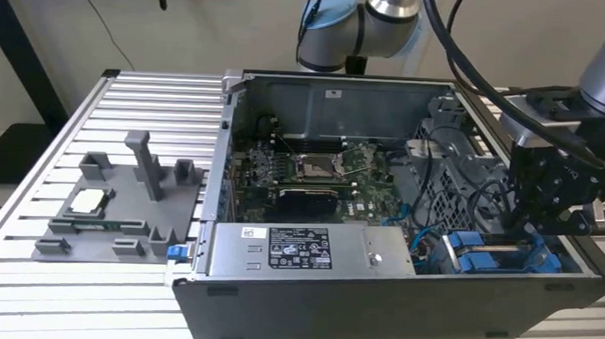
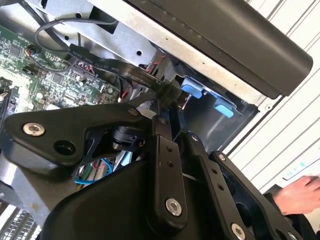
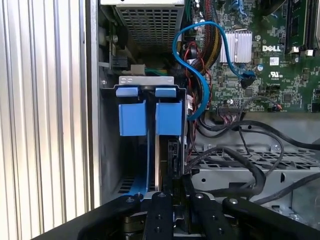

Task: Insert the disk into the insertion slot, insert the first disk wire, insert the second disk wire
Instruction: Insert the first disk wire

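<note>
Blue carriers [image 3: 132,119], two, sit side by side in the bay [image 3: 107,150]; pincer [image 2: 167,100] pinches one black wire [image 2: 110,65].

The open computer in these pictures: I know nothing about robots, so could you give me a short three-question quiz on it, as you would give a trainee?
1. True or false: the gripper is well clear of the computer case.
2. In the first wrist view, what colour is the cable that loops beside the drive bay? A red, B blue, C yellow.
3. Fill in: in the first wrist view, ___ blue carriers stand side by side in the drive bay.

Key: 1 false, it reaches into the case at the exterior view's right; 2 B; 3 two.
</note>
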`<act>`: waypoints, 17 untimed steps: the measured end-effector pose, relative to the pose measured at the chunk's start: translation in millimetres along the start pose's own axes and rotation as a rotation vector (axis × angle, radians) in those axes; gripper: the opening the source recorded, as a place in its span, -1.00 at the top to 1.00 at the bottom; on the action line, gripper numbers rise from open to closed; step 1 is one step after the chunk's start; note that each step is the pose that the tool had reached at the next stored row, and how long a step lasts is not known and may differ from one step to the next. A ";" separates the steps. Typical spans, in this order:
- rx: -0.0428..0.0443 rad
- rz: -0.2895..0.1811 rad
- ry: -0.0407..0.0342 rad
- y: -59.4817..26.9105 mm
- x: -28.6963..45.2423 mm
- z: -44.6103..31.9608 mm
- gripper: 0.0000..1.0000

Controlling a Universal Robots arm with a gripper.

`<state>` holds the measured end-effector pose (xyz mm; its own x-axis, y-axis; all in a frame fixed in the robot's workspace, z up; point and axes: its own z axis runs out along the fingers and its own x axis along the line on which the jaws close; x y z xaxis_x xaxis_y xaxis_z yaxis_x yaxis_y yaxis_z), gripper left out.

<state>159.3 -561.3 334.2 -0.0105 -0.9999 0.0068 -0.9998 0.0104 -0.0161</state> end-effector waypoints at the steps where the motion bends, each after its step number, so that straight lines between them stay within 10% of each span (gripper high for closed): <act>1: 0.0000 0.000 -0.0005 0.0 0.0 0.2 0.62; 17: -0.0053 0.001 -0.0069 -0.2 -0.4 -35.6 0.47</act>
<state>159.0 -560.7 369.8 -0.0113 -0.9999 0.0000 -0.9999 0.0113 -0.0108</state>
